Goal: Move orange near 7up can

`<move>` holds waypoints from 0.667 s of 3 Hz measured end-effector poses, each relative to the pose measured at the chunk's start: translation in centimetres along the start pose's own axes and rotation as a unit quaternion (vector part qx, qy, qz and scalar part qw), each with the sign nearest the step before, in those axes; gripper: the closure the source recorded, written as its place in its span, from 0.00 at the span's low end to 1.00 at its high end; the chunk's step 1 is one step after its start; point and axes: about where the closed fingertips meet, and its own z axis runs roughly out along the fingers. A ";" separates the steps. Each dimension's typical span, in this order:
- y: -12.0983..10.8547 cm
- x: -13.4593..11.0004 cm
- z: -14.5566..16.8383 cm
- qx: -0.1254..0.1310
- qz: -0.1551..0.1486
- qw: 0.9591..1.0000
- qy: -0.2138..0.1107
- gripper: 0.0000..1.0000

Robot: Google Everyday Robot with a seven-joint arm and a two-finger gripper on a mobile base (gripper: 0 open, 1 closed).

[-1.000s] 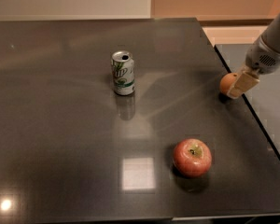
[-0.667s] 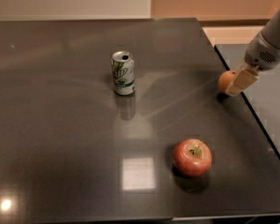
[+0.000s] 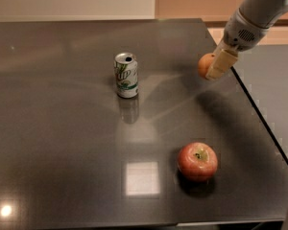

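Hidden: far finger of the end effector (image 3: 210, 71) sits behind the orange (image 3: 205, 64). Only the near, tan finger (image 3: 220, 64) shows, lying across the fruit's right side.
Cut off: arm (image 3: 257, 9) leaves the picture at top right, so just its grey wrist section is seen. The surface (image 3: 62, 128) runs out of view at left.
Hard to tell: can (image 3: 126, 74) lettering is green but can't be read.
End effector: closed on the orange, gripping it from the side, upper right of the scene.
Orange: in the grip and off the surface, with a soft shadow on the dark top below it. It is right of the can, at about the height of the can's top, and well apart from it.
Can: upright, left of centre, dark opening on top.
Apple (image 3: 197, 161): red-yellow, stem dimple up, lower right, well apart from the can and the orange.
Change vs 1 s ago: orange and end effector are now higher and further left, in from the right edge and closer to the can. Can and apple haven't moved.
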 end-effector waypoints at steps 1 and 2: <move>-0.3 -3.1 0.9 -0.007 -0.026 1.000 -0.003 1.00; -0.1 -6.0 2.7 -0.020 -0.054 0.998 -0.002 1.00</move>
